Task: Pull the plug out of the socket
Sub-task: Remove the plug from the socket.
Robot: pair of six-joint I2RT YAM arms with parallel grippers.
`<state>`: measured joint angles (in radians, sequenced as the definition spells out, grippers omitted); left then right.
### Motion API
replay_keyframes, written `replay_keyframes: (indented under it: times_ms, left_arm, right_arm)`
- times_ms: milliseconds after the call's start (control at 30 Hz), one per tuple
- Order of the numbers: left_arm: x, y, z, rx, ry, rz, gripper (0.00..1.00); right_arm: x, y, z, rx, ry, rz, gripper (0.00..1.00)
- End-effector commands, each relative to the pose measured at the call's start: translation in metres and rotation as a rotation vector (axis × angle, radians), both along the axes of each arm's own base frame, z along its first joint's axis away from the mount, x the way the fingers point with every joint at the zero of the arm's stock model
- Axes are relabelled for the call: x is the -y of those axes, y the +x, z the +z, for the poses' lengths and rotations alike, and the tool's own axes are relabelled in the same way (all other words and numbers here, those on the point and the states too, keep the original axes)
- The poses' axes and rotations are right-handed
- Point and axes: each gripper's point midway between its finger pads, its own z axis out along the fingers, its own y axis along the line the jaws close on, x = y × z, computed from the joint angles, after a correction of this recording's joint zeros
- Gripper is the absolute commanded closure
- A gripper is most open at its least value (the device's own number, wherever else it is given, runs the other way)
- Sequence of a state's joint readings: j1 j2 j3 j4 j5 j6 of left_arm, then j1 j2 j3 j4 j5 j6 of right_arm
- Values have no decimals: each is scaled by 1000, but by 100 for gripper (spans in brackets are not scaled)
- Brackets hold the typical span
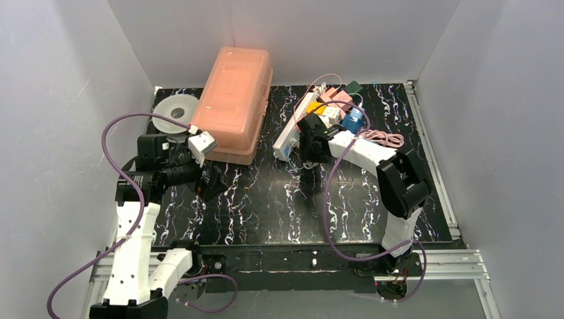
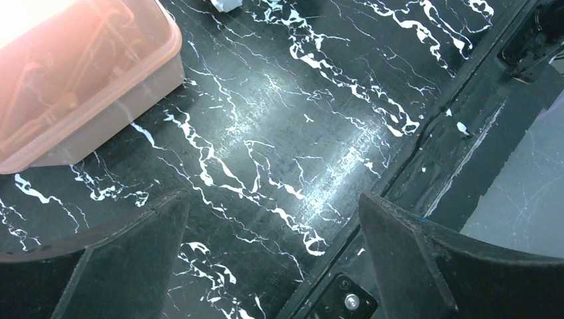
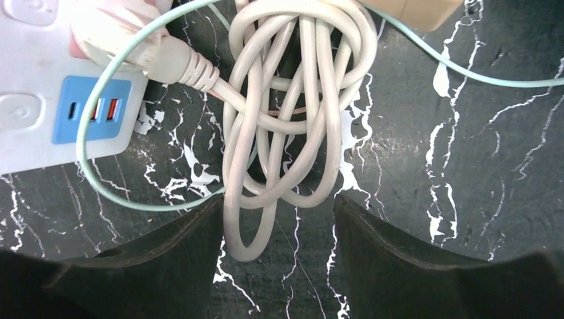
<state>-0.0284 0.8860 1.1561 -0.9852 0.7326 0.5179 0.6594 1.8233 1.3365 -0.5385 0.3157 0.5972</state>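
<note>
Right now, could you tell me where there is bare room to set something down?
The widest bare patch is the table's near middle, between the left arm and right arm, in front of the pink container. The far right is crowded: power strip, plugs and coiled cord.

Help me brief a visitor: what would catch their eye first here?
The salmon lidded plastic box dominates the back left of the table. Right of it, a white power strip bristles with coloured plugs, and the right tool hovers open over a bundled white cable.
</note>
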Motion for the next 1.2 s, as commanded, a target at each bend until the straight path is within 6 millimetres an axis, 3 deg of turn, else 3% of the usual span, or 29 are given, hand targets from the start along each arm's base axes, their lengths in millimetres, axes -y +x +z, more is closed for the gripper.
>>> replay_keyframes:
  times_ms: [0,167,333,400,433,467,667,833,1167]
  left_arm:
    - [2,-18,-3,-5,-5,-30,1]
    - [0,-21,-7,4,12,-38,0]
    - [0,-20,-10,7,18,-41,0]
    - [0,-19,-11,9,14,-38,1]
    - [0,-19,-12,10,12,-37,0]
    - [0,-19,-13,8,10,-36,0]
    - [6,-20,-9,-2,-33,-27,1]
    - [21,-26,4,-33,-124,-71,0]
    - [50,-43,-38,-98,-62,-190,0]
  right_arm:
    - [-10,14,-2,25,13,3,34]
    - [-7,5,-24,-19,-2,1,48]
    - [3,-9,-33,-17,3,-7,66]
    - [8,-13,-33,-2,7,-12,81]
    - [13,-19,-36,-6,-1,-20,96]
    - [16,-22,-36,-1,-1,-27,99]
    - [17,-51,-29,20,42,-5,99]
    - [18,-94,-32,-1,40,30,99]
    - [15,-198,-43,-73,53,57,99]
